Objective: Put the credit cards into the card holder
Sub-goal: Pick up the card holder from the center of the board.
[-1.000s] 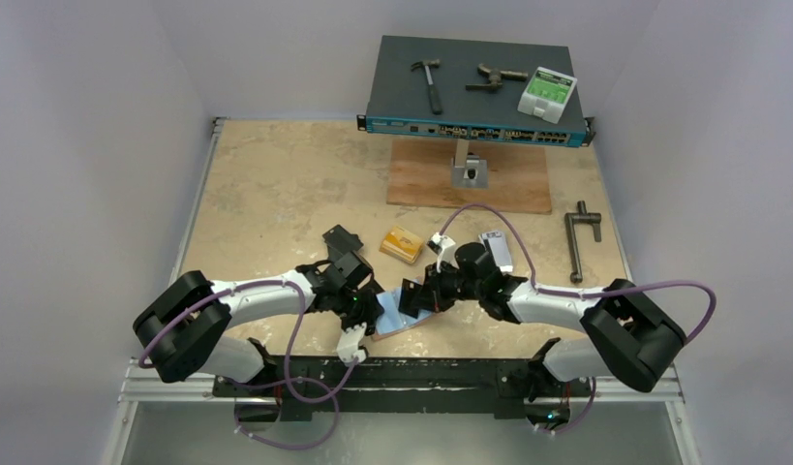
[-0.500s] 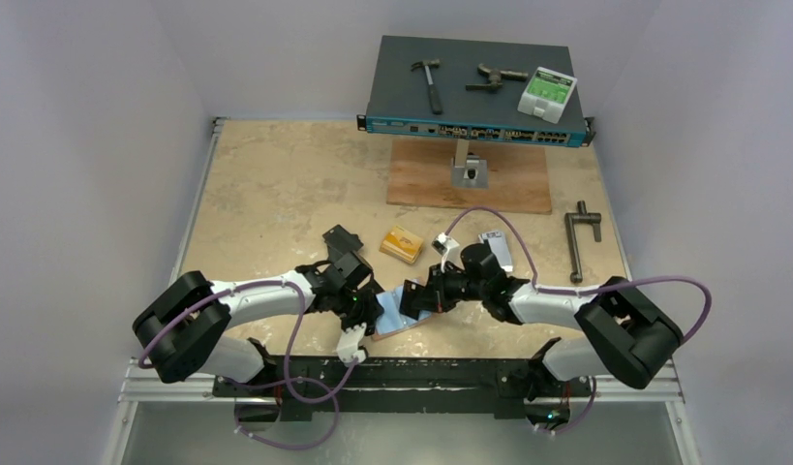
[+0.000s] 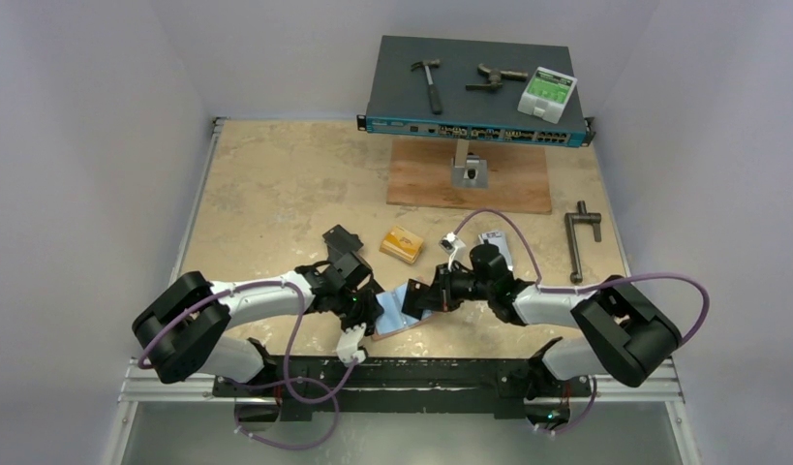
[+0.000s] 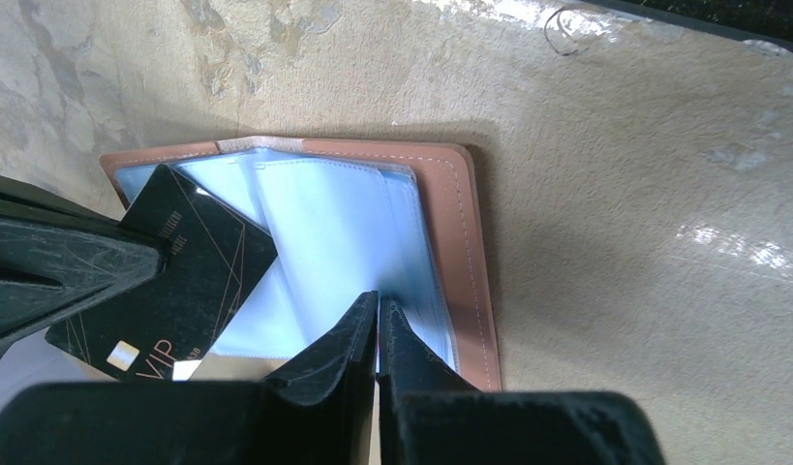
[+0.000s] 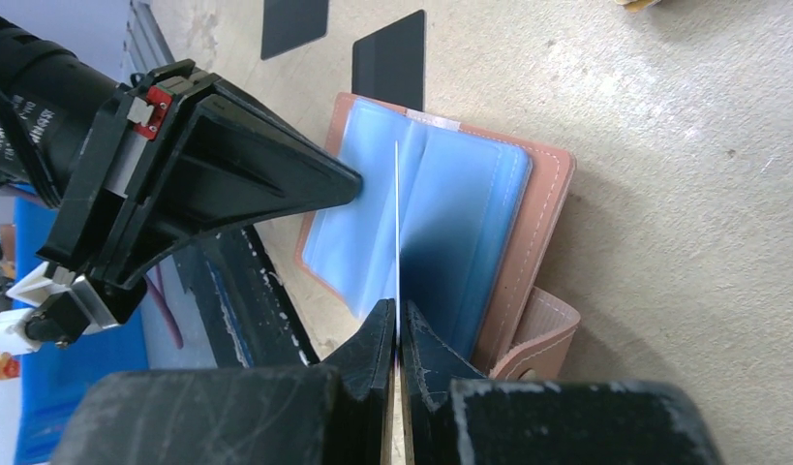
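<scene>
Left wrist: card holder (image 4: 465,252) lies open mid-frame, left gripper (image 4: 378,325) pinching one blue sleeve (image 4: 324,232). Right gripper (image 5: 397,325) clamps the black VIP card (image 4: 169,281), long axis slanting lower-left to upper-right onto the sleeves.

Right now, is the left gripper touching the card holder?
Touching. The left wrist view shows the left gripper pinched shut on a pale-blue sleeve of the open card holder.
</scene>
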Controlling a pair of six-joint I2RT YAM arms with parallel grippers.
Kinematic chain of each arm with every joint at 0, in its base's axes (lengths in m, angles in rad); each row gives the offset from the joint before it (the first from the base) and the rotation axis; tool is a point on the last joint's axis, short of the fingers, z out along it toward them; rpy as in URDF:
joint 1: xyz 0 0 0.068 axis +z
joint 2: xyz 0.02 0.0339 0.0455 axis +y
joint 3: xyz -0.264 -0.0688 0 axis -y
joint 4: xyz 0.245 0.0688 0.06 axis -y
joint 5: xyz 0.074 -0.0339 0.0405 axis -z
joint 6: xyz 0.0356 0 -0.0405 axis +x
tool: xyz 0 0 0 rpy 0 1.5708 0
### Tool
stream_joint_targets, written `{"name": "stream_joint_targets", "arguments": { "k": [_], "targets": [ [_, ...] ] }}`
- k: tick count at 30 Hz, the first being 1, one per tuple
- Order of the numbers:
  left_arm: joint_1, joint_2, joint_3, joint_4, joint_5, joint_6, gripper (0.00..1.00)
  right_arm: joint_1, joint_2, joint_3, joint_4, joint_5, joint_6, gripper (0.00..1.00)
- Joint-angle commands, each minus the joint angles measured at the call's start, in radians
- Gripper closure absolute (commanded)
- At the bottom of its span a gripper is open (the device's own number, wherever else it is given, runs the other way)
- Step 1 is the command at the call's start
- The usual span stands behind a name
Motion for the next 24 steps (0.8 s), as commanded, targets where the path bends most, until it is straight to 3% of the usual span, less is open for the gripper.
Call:
{"name": "stream_joint_targets", "arguments": {
  "k": [1,24],
  "targets": [
    [0.013,0.03,-0.049,-0.093,-0.069,0.189,0.96,-0.02,-0.007,-0.015,0.099,-0.073,0.026,1.0],
    [0.013,0.034,-0.049,-0.082,-0.073,0.187,0.96,-0.034,0.132,0.015,0.148,-0.165,0.029,1.0]
  ]
}}
